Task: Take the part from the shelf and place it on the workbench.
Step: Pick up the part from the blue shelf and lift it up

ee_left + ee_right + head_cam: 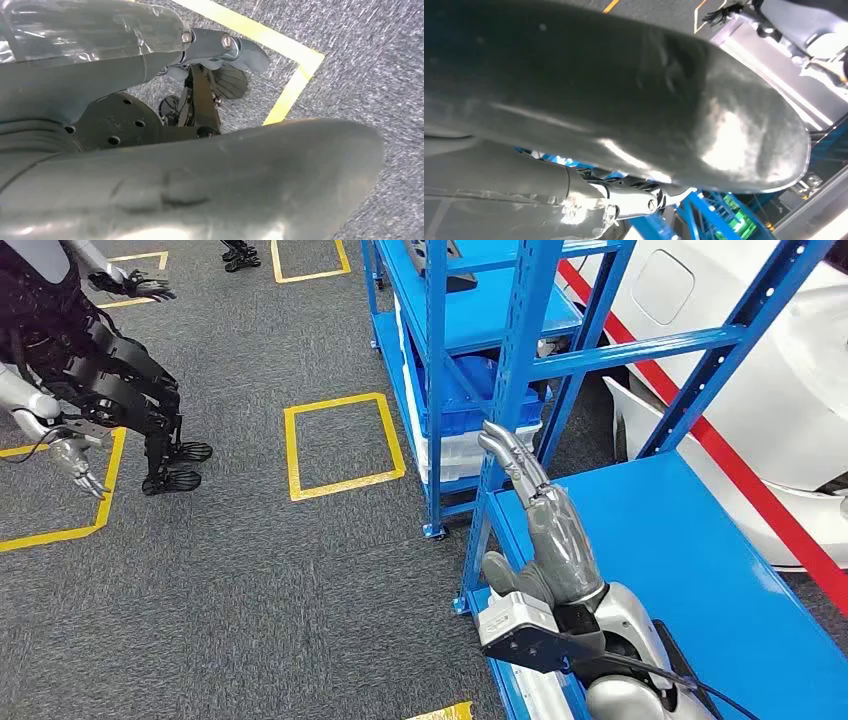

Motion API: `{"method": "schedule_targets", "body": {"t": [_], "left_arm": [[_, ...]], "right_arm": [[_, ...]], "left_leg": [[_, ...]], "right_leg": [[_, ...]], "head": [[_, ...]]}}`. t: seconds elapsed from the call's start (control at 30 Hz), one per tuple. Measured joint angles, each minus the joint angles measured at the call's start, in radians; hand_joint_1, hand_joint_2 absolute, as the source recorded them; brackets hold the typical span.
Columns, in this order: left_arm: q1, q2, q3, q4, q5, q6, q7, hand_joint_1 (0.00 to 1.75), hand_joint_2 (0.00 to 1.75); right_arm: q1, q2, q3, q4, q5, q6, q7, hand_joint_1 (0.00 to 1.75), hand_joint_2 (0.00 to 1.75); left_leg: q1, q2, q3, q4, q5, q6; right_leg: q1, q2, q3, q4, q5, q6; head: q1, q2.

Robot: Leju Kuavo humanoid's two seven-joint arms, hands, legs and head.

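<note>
- Right robot hand (545, 525): grey, ribbed back, fingers extended straight and close together, holding nothing; raised at the near-left corner of a smooth blue metal shelf (690, 570).
- Left robot hand (165, 175): smooth grey thumb over speckled grey carpet (370, 65) with yellow tape; grasp state cannot be determined.
- Blue crate (480, 400) on white crate, lower rack level; contents and the part cannot be made out.
</note>
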Motion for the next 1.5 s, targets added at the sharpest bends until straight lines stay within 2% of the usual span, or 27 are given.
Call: {"method": "schedule_targets", "body": {"t": [0.07,0.17,0.2,0.23,0.27,0.33,0.4,0.43,0.5,0.57,0.67,0.7,0.73,0.77,0.87,0.93,1.0,1.07,1.1,1.17,1.2,1.23,1.27,1.3,1.37,1.43,1.5], "left_arm": [[-0.001,0.0,0.0,0.0,0.0,0.0,0.0,0.0,0.0],[0.001,0.0,0.0,0.0,0.0,-0.001,0.0,0.0,0.0],[0.002,0.0,0.0,0.0,0.0,-0.001,0.0,0.0,0.0],[0.003,0.0,0.0,0.0,0.0,-0.001,0.0,0.0,0.0],[0.004,0.0,0.0,0.0,0.001,-0.001,0.0,0.0,0.0],[0.005,0.0,0.0,0.0,0.001,-0.001,0.0,0.0,0.0],[0.005,0.0,0.0,0.0,0.0,-0.001,-0.001,0.0,0.0],[0.005,0.0,0.0,0.0,0.0,-0.001,-0.002,0.0,0.0],[0.004,-0.002,0.0,0.0,-0.001,-0.002,-0.003,0.0,0.0],[0.003,-0.004,0.0,0.0,-0.002,-0.003,-0.004,0.0,0.0],[0.004,-0.006,0.0,0.0,-0.002,-0.004,-0.005,0.0,0.0],[0.004,-0.006,0.0,0.0,-0.002,-0.004,-0.005,0.0,0.0],[0.004,-0.006,0.0,0.0,-0.002,-0.004,-0.005,0.0,0.0],[0.004,-0.007,0.0,0.0,-0.002,-0.004,-0.005,0.0,0.0],[0.004,-0.008,0.0,0.0,-0.002,-0.004,-0.005,0.0,0.0],[0.004,-0.008,0.0,0.0,-0.002,-0.004,-0.005,0.0,0.0],[0.003,-0.008,0.0,0.0,-0.002,-0.005,-0.006,0.0,0.0],[0.002,-0.008,0.0,0.0,-0.002,-0.005,-0.006,0.0,0.0],[0.002,-0.008,0.0,0.0,-0.002,-0.005,-0.006,0.0,0.0],[0.003,-0.008,0.0,0.0,-0.002,-0.005,-0.006,0.0,0.0],[0.004,-0.008,0.0,0.0,-0.002,-0.005,-0.006,0.0,0.0],[0.005,-0.008,0.0,0.0,-0.002,-0.005,-0.006,0.0,0.0],[0.006,-0.008,0.0,0.0,-0.002,-0.005,-0.006,0.0,0.0],[0.006,-0.008,0.0,0.0,-0.002,-0.005,-0.007,0.0,0.0],[0.006,-0.008,0.0,0.0,-0.002,-0.005,-0.007,0.0,0.0],[0.005,-0.008,0.0,0.0,-0.002,-0.005,-0.008,0.0,0.0],[0.005,-0.008,0.0,0.0,-0.003,-0.005,-0.009,0.0,0.0]], "right_arm": [[-0.001,0.0,0.0,0.0,0.0,0.0,0.0,0.0,0.0],[-0.002,0.0,0.0,0.0,0.0,0.001,0.0,0.0,0.0],[-0.002,0.0,0.0,0.0,0.0,0.001,0.0,0.0,0.0],[-0.002,0.0,0.0,0.0,0.0,0.001,0.0,0.0,0.0],[-0.002,0.0,0.0,0.0,0.001,0.001,0.0,0.0,0.0],[-0.002,0.0,0.0,0.0,0.003,0.001,0.0,0.0,0.0],[-0.003,0.0,0.0,0.0,0.007,0.002,0.001,0.0,0.0],[-0.003,0.0,0.0,0.0,0.008,0.002,0.003,0.0,0.0],[-0.002,0.0,0.0,-0.002,0.01,0.003,0.006,0.0,0.0],[-0.002,0.0,-0.001,-0.005,0.012,0.003,0.007,0.0,0.0],[0.0,-0.001,-0.003,-0.006,0.012,0.002,0.009,0.0,0.0],[0.002,-0.001,-0.003,-0.006,0.012,0.002,0.01,0.0,0.0],[0.003,-0.001,-0.003,-0.006,0.012,0.002,0.011,0.0,0.0],[0.003,-0.001,-0.004,-0.006,0.012,0.002,0.011,0.0,0.0],[0.003,-0.001,-0.004,-0.008,0.012,0.002,0.012,0.0,0.0],[0.003,-0.001,-0.005,-0.009,0.012,0.002,0.012,0.0,0.0],[0.003,-0.001,-0.005,-0.011,0.012,0.002,0.012,0.0,0.0],[0.002,-0.001,-0.005,-0.014,0.012,0.002,0.012,0.0,0.0],[0.001,-0.001,-0.005,-0.015,0.012,0.003,0.012,0.0,0.0],[0.001,-0.001,-0.005,-0.016,0.012,0.003,0.013,0.0,0.0],[0.001,-0.001,-0.005,-0.016,0.012,0.003,0.013,0.0,0.0],[0.002,-0.001,-0.005,-0.016,0.012,0.004,0.014,0.0,0.0],[0.002,-0.001,-0.005,-0.016,0.012,0.005,0.014,0.0,0.0],[0.002,-0.001,-0.005,-0.016,0.012,0.005,0.014,0.0,0.0],[0.001,-0.001,-0.005,-0.016,0.012,0.006,0.014,0.0,0.0],[0.001,-0.001,-0.005,-0.016,0.012,0.007,0.014,0.0,0.0],[0.001,-0.001,-0.005,-0.016,0.012,0.007,0.014,0.0,0.0]], "left_leg": [[0.0,-0.001,-0.017,0.042,-0.026,-0.001],[-0.004,-0.003,-0.106,0.225,-0.11,0.001],[-0.006,-0.003,-0.13,0.268,-0.118,0.004],[-0.009,-0.004,-0.139,0.278,-0.108,0.01],[-0.013,-0.005,-0.129,0.249,-0.08,0.016],[-0.021,-0.022,-0.075,0.123,-0.008,0.032],[-0.028,-0.043,-0.036,0.028,0.025,0.041],[-0.031,-0.049,-0.031,0.012,0.023,0.043],[-0.03,-0.039,-0.027,-0.002,0.025,0.046],[-0.025,-0.025,-0.017,-0.022,0.031,0.053],[-0.023,-0.006,-0.009,-0.032,0.033,0.062],[-0.023,0.001,-0.009,-0.031,0.032,0.062],[-0.023,0.007,-0.008,-0.03,0.03,0.062],[-0.023,0.012,-0.007,-0.028,0.028,0.062],[-0.024,0.024,-0.001,-0.019,0.017,0.052],[-0.027,0.03,0.001,-0.015,0.012,0.043],[-0.027,0.037,0.004,-0.016,0.01,0.034],[-0.024,0.028,0.001,0.008,-0.011,0.023],[-0.022,0.019,-0.013,0.046,-0.035,0.017],[-0.018,0.003,-0.067,0.17,-0.098,0.01],[-0.017,0.001,-0.096,0.228,-0.12,0.008],[-0.016,0.0,-0.114,0.261,-0.124,0.006],[-0.016,-0.001,-0.114,0.254,-0.107,0.006],[-0.014,-0.004,-0.097,0.211,-0.073,0.008],[-0.011,-0.026,-0.041,0.076,-0.004,0.012],[-0.012,-0.046,-0.012,-0.001,0.018,0.016],[-0.014,-0.044,-0.01,-0.012,0.017,0.023]], "right_leg": [[0.001,0.001,0.001,0.0,0.0,-0.006],[0.008,0.008,0.002,-0.001,-0.003,-0.019],[0.012,0.012,0.003,0.0,-0.004,-0.021],[0.015,0.017,0.005,0.0,-0.005,-0.023],[0.018,0.023,0.008,0.0,-0.007,-0.024],[0.019,0.035,0.015,-0.001,-0.01,-0.024],[0.018,0.046,0.015,-0.001,-0.012,-0.02],[0.016,0.051,0.013,-0.002,-0.012,-0.016],[0.013,0.058,0.013,-0.005,-0.011,-0.005],[0.015,0.045,0.004,0.021,-0.032,0.004],[0.016,0.016,-0.073,0.182,-0.112,0.014],[0.015,0.013,-0.098,0.23,-0.126,0.017],[0.013,0.01,-0.109,0.247,-0.122,0.019],[0.011,0.007,-0.102,0.228,-0.1,0.021],[0.011,-0.023,-0.015,0.044,-0.012,0.017],[0.016,-0.034,0.01,-0.013,0.001,0.006],[0.017,-0.021,0.009,-0.015,0.004,-0.006],[0.013,-0.012,0.013,-0.024,0.009,-0.017],[0.011,-0.008,0.015,-0.028,0.012,-0.022],[0.012,0.001,0.016,-0.029,0.012,-0.027],[0.012,0.007,0.016,-0.028,0.012,-0.027],[0.013,0.014,0.017,-0.028,0.011,-0.028],[0.012,0.022,0.018,-0.027,0.011,-0.028],[0.012,0.03,0.019,-0.026,0.01,-0.027],[0.013,0.044,0.021,-0.023,0.006,-0.021],[0.012,0.056,0.019,-0.021,0.004,-0.011],[0.01,0.067,0.016,-0.024,0.007,0.001]], "head": [[-0.004,0.0],[-0.012,0.0],[-0.013,0.0],[-0.013,0.0],[-0.013,0.0],[-0.013,0.0],[-0.013,0.0],[-0.014,0.0],[-0.015,0.0],[-0.013,0.0],[-0.006,0.0],[-0.005,0.0],[-0.004,0.0],[-0.003,0.0],[0.0,0.0],[0.0,0.0],[-0.001,0.0],[-0.004,0.0],[-0.006,0.0],[-0.011,0.0],[-0.011,0.0],[-0.011,0.0],[-0.012,0.0],[-0.012,0.0],[-0.013,0.0],[-0.014,0.0],[-0.014,0.0]]}}
